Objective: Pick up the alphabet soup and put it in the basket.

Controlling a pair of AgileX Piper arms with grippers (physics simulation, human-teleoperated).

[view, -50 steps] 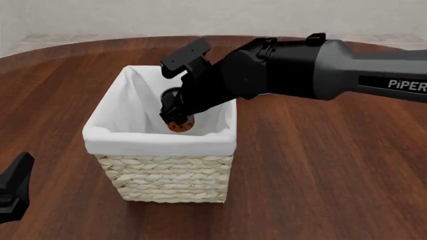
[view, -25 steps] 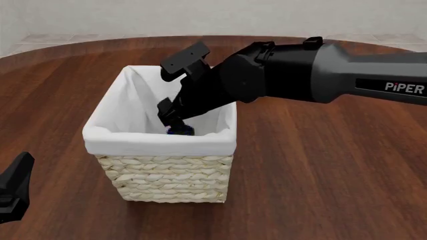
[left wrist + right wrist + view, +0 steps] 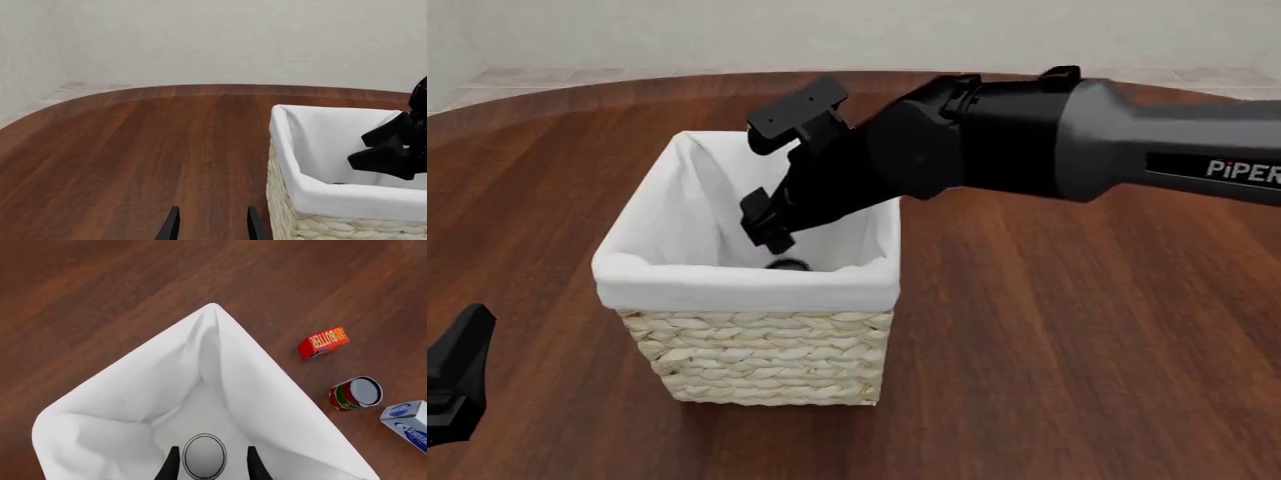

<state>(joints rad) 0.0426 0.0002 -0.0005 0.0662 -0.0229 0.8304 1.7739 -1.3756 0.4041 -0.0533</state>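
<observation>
We see the right gripper hanging over the basket, fingers spread, nothing pinched between them. In the right wrist view the alphabet soup stands upright on the white liner at the basket's bottom, its silver top showing between the two fingertips but clear of them. From the front, only a dark sliver of the can peeks above the near rim. The left gripper sits low near the desk's left edge, fingers apart and empty, basket just beside it. On the wood outside the basket we note a red butter box, a red can and a blue-and-white box.
</observation>
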